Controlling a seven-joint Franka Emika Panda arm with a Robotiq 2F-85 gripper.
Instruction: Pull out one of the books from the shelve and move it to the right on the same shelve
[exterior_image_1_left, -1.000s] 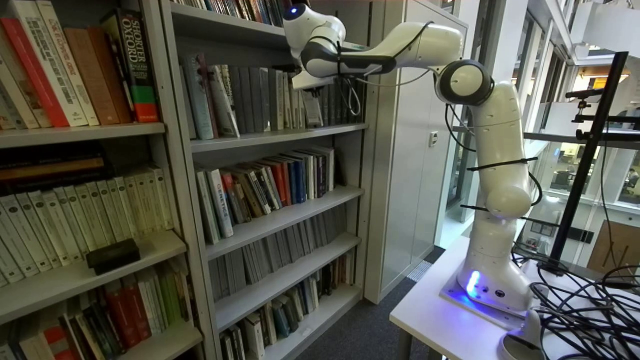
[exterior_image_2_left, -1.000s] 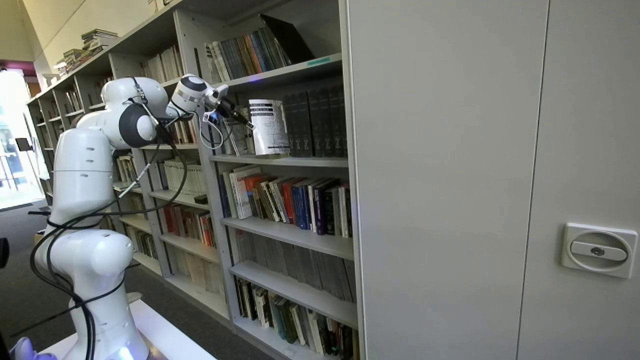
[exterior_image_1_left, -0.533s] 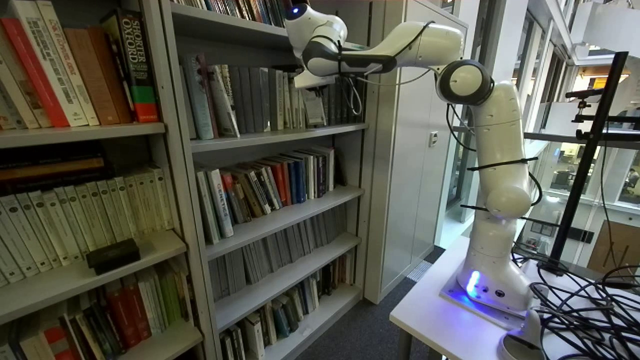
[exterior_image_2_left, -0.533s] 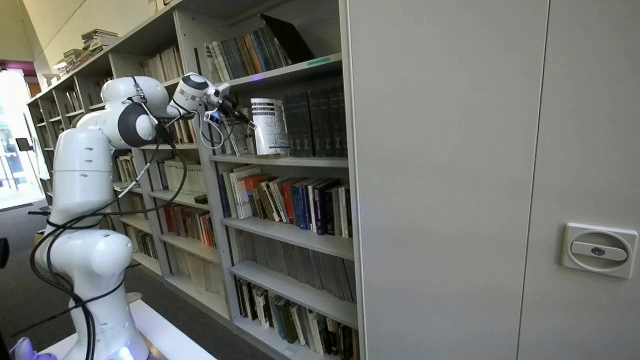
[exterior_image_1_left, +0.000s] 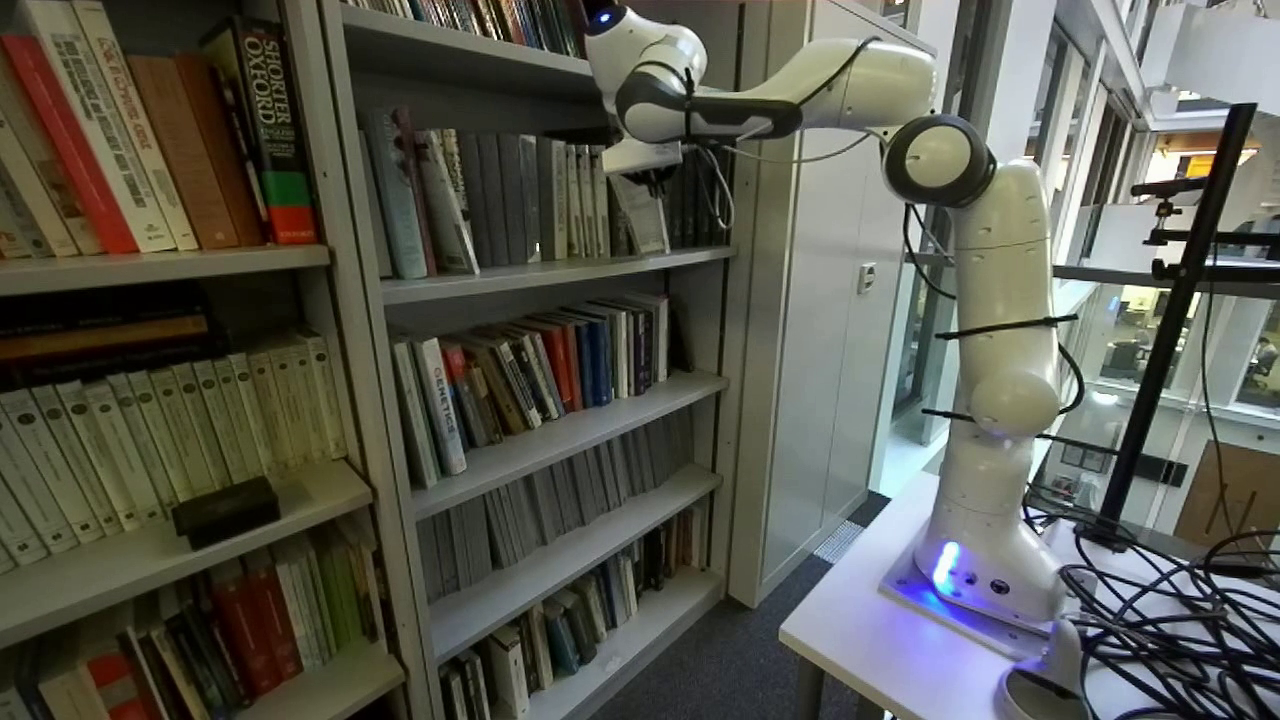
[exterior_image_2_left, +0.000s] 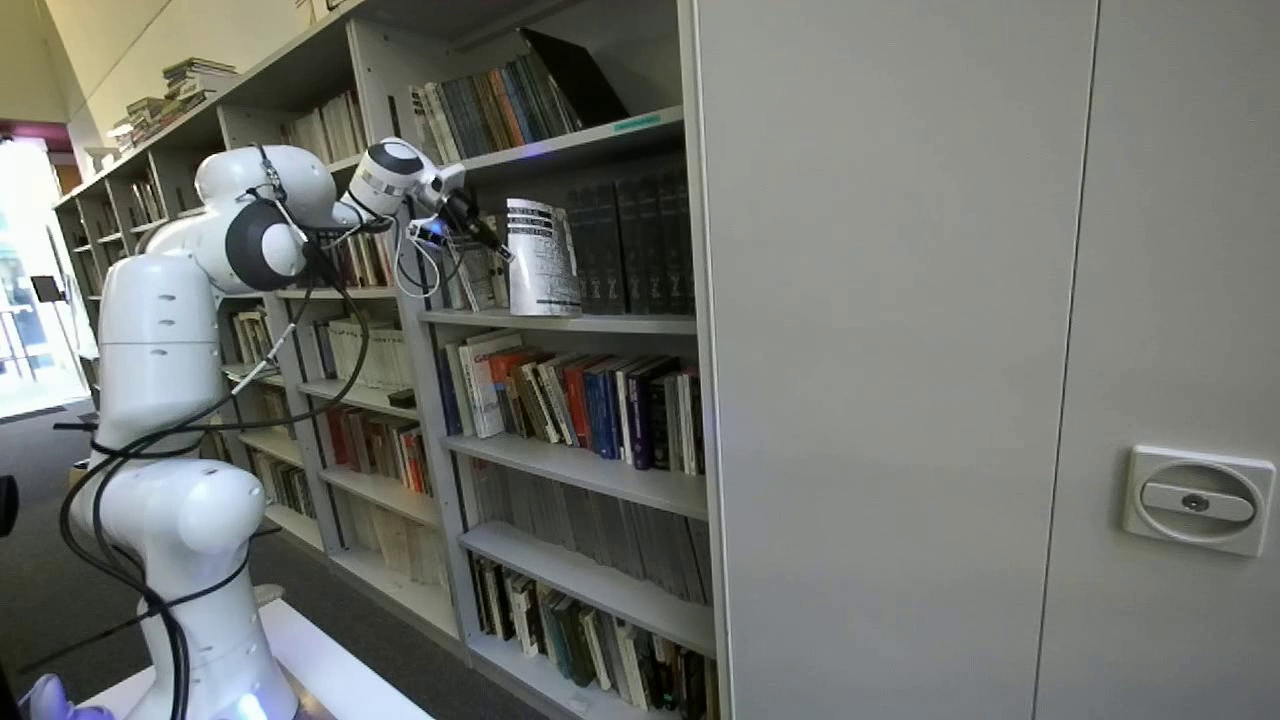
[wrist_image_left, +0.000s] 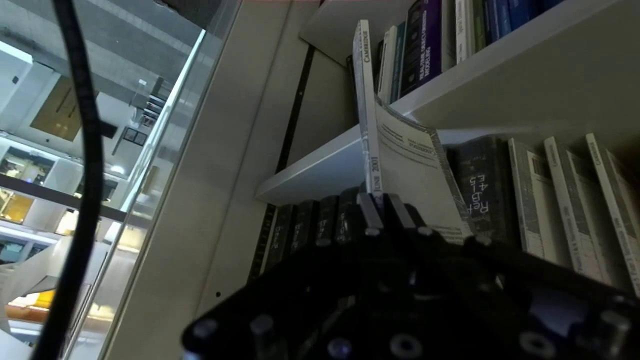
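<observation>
A thin pale paperback book is pulled out of the row, seen in both exterior views and the wrist view. It stands tilted and juts toward the front edge of the grey shelve, also in an exterior view and the wrist view. My gripper is shut on the book's spine, one finger on each side. The gripper also shows in both exterior views. Whether the book's bottom touches the board is unclear.
Dark thick volumes stand to the right of the book, against the bookcase's side wall. Grey and pale books stand to its left. Another board is above, and a shelf of colourful books is below. A cable loop hangs from the wrist.
The gripper and held book have moved outward, away from the row and slightly to the right. The book sticks out further and is more tilted. The arm has drawn back a little.
</observation>
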